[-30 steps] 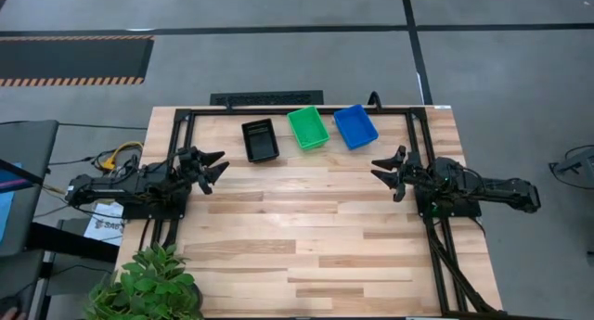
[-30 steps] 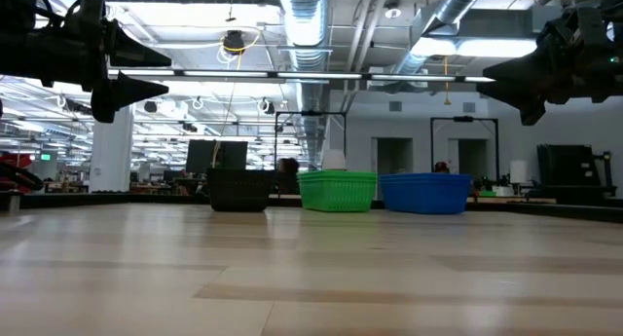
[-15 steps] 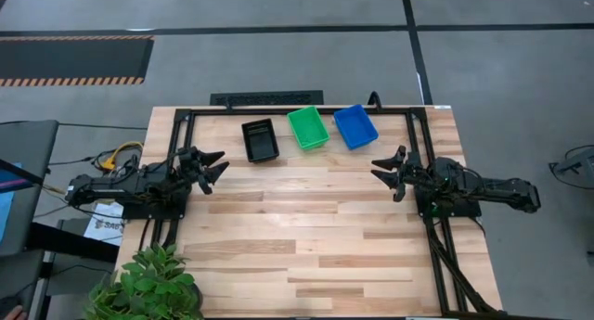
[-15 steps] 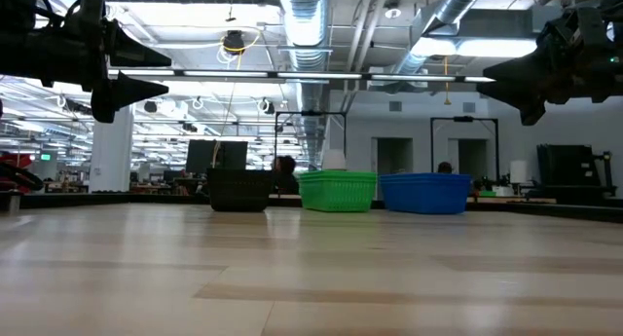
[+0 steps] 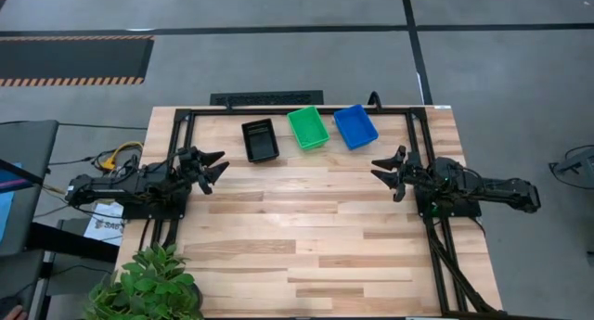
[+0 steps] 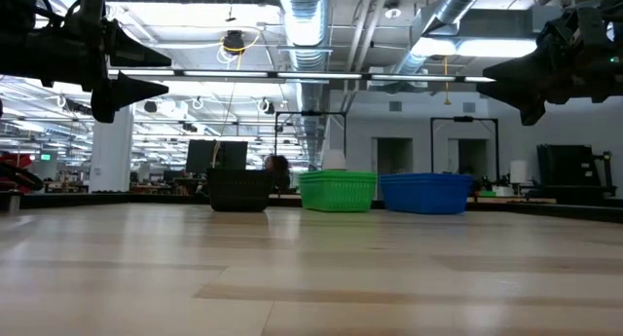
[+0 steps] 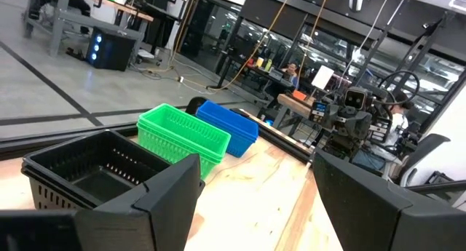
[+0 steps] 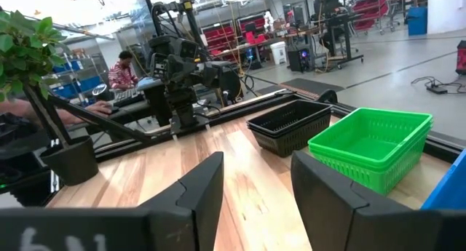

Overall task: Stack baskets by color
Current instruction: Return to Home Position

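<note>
Three stacks of baskets stand in a row on their bottoms along the table's far edge: black (image 5: 260, 140), green (image 5: 307, 127) and blue (image 5: 355, 125). The low view shows them as black (image 6: 239, 190), green (image 6: 337, 191) and blue (image 6: 425, 193). My left gripper (image 5: 219, 168) hovers open above the table's left side, pointing level toward the right. My right gripper (image 5: 380, 172) hovers open above the right side, pointing left. Both are well clear of the baskets and hold nothing.
A potted plant (image 5: 148, 285) stands at the table's near left corner. A black frame (image 5: 297, 110) runs along the table's far and side edges. Bare wood (image 5: 306, 227) fills the middle and near part. People sit at desks in the room beyond.
</note>
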Motion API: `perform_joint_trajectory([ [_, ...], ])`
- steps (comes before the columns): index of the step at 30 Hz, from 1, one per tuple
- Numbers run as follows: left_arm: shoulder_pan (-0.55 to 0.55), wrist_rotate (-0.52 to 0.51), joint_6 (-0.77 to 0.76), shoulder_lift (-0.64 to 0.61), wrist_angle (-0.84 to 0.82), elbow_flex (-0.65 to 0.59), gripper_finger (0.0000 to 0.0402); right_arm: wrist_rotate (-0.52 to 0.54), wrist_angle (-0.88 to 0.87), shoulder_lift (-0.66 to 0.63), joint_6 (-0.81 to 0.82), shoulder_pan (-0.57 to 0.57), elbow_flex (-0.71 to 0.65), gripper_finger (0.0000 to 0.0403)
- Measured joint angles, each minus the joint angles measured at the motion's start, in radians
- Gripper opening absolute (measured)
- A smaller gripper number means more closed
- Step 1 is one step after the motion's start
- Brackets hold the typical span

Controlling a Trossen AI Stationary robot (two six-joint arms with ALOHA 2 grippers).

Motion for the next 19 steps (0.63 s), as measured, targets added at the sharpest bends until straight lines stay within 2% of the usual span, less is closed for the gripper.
perform_joint_trajectory([
  [19, 0.0, 0.0, 0.0, 0.0, 0.0, 0.0, 0.0256, 0.0, 0.0, 0.0, 0.0, 0.0, 0.0, 0.018],
])
